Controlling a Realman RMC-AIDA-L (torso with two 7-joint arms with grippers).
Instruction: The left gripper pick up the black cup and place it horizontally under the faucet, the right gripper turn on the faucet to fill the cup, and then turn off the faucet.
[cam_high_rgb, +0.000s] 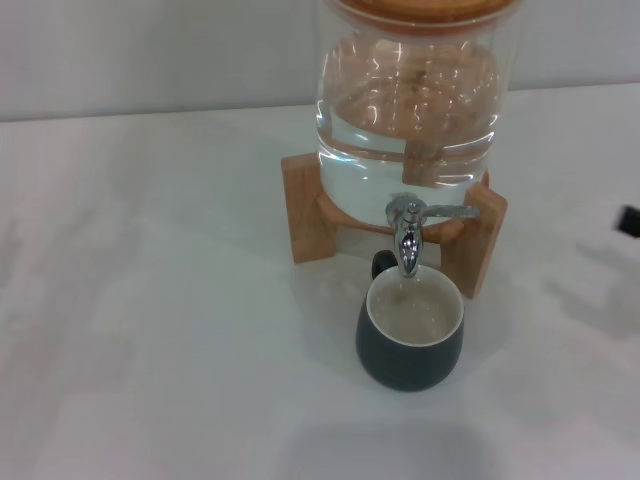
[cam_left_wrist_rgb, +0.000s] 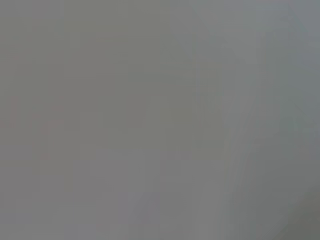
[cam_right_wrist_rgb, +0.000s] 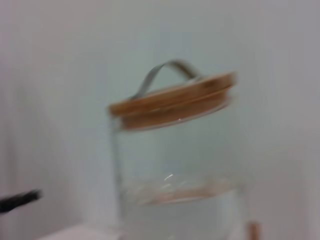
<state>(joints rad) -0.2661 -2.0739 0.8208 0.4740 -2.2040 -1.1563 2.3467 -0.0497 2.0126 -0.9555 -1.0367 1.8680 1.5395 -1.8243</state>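
White tabletop (cam_high_rgb: 160, 330) and a pale wall are seen behind a clear glass dispenser (cam_high_rgb: 410, 110) with a wooden lid (cam_right_wrist_rgb: 172, 102), raised on a wooden stand (cam_high_rgb: 305, 215). The squat charcoal black cup (cam_high_rgb: 410, 340), cream inside, is stood upright directly under the small chrome faucet (cam_high_rgb: 407, 232), whose lever is turned sideways. Some liquid appears to be held in the cup. A black tip of the right gripper (cam_high_rgb: 628, 220) is glimpsed at the table's right edge; its finger state cannot be told. The left gripper is not shown. Overflow could be caused if the lever is not fully closed.
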